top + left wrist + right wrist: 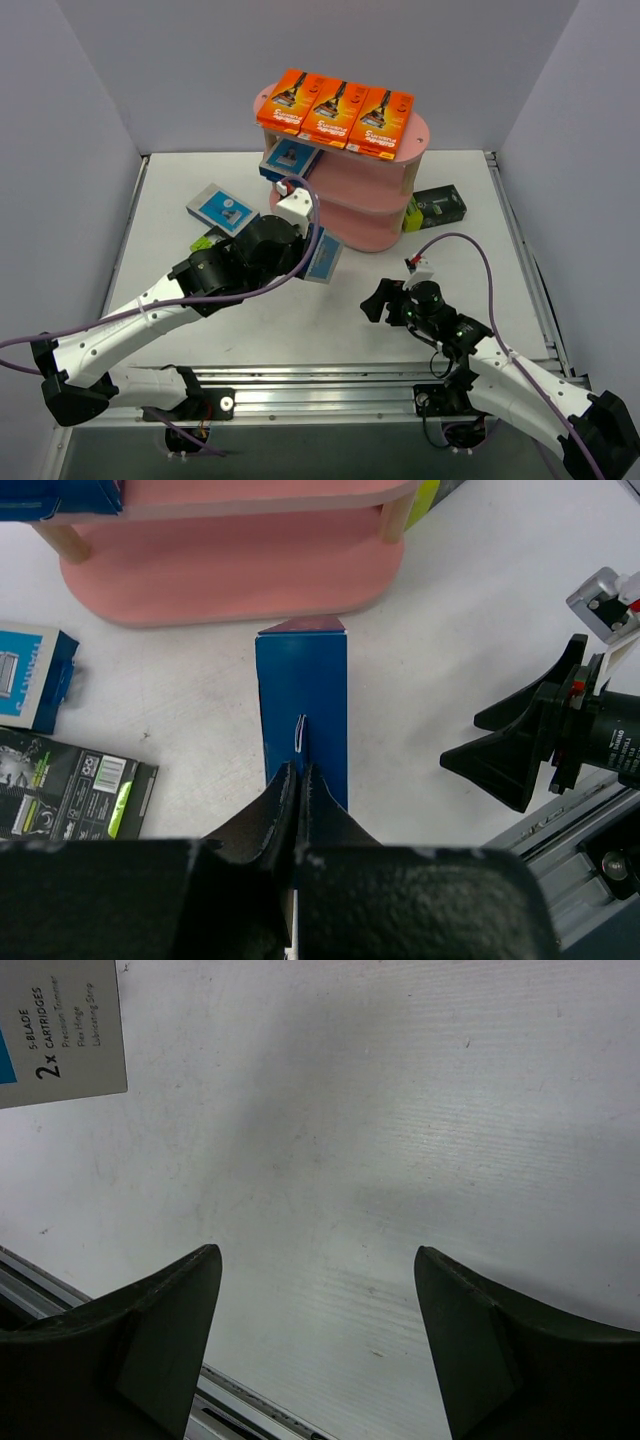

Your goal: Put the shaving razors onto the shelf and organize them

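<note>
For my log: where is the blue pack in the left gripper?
Top view, centre: the blue pack is by the front-left edge of the pink shelf.

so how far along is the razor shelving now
Done: three orange packs line the top of the shelf, and one blue-and-white pack sits on its middle tier. In hand: left claw shut on a blue pack near the shelf base. Left: a loose blue-and-white pack and two black-and-lime packs lie on the table; right claw open, empty.

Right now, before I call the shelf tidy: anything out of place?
Yes. The orange packs sit neatly on the shelf's top tier, but a black-and-lime pack lies on the table by its right end, and a blue-and-white pack and another black pack lie loose on its left.
</note>
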Robot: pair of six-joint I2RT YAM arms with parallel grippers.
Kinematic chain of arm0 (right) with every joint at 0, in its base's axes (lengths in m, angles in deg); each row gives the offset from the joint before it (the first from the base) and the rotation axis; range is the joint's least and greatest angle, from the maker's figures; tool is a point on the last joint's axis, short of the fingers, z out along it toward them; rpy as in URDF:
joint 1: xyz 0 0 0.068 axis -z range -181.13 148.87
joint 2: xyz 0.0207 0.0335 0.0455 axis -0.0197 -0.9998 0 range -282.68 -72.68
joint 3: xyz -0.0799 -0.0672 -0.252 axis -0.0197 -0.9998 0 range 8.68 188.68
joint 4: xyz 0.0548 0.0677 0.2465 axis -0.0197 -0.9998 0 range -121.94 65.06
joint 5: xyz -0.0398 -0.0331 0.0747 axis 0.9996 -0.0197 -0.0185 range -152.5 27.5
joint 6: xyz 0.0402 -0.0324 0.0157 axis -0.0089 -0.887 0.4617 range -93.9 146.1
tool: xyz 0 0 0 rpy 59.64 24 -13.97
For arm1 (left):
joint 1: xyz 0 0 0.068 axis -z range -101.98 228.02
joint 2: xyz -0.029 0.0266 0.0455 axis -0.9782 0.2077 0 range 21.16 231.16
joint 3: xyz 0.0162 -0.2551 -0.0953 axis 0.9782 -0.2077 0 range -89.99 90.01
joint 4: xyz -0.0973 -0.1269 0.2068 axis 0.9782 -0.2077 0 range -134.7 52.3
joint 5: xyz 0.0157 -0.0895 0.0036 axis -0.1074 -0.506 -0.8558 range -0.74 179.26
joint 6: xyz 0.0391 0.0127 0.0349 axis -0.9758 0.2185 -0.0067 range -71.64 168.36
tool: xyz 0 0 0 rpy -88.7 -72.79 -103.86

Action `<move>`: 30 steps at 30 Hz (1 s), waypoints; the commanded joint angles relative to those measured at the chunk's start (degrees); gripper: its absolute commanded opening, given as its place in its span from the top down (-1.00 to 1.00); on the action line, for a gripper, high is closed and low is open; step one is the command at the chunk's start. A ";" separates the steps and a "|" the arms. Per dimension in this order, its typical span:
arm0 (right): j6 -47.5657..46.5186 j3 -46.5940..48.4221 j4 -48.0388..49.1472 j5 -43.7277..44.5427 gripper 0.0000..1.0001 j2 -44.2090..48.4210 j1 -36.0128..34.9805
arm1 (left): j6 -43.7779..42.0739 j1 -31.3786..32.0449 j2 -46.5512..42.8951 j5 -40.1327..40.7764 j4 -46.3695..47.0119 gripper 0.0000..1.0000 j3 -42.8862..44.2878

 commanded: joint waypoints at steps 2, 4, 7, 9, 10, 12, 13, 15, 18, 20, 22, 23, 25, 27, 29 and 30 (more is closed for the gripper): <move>0.16 2.09 -0.23 0.06 -0.47 -0.72 0.23 | -2.96 0.31 -1.00 0.47 8.15 0.95 3.74; 0.25 1.92 -0.14 0.15 -0.47 -0.90 0.32 | -3.49 0.31 -0.91 0.65 9.38 0.95 4.09; 0.52 1.48 0.29 0.15 -0.47 -1.16 0.23 | -4.81 0.31 -0.56 0.65 12.37 0.95 5.15; 0.69 1.30 0.73 0.15 -0.47 -1.43 0.23 | -5.69 0.31 0.14 0.82 14.22 0.95 6.02; 0.78 1.04 0.82 0.15 -0.47 -1.51 0.32 | -6.21 0.31 0.31 1.09 15.01 0.95 6.20; 0.87 1.04 1.00 0.15 -0.47 -1.60 0.32 | -7.36 0.31 1.02 1.18 16.94 0.95 6.90; 0.78 1.13 1.00 0.15 -0.47 -1.69 0.32 | -7.71 0.22 1.80 1.44 17.21 0.95 7.34; 0.78 1.21 0.91 0.32 -0.47 -1.78 0.32 | -8.85 0.22 2.77 1.70 17.74 0.95 8.40; 0.78 1.13 0.91 0.41 -0.47 -1.78 0.23 | -10.00 0.13 4.36 2.76 18.35 0.95 10.42; 0.78 1.13 0.91 0.50 -0.47 -1.78 0.23 | -10.44 0.13 5.23 4.07 19.49 0.95 11.30; 0.78 1.13 0.91 0.59 -0.47 -1.87 0.23 | -10.53 0.04 5.50 4.86 21.50 0.95 10.96; 0.78 1.13 0.91 0.67 -0.47 -1.78 0.23 | -10.18 0.04 5.50 5.56 22.48 0.95 10.60; 0.78 1.13 0.91 0.76 -0.47 -1.69 0.23 | -9.48 -0.13 5.15 6.18 24.76 0.95 9.38; 0.78 1.13 1.00 0.76 -0.47 -1.86 0.23 | -8.33 -0.13 4.89 6.80 29.15 0.95 6.83; 0.78 1.13 1.26 0.94 -0.47 -1.95 0.23 | -7.11 -0.13 4.89 7.06 32.76 0.95 5.42; 0.69 1.21 1.26 0.94 -0.47 -2.22 0.23 | -6.92 -0.13 5.06 7.33 33.73 0.95 4.46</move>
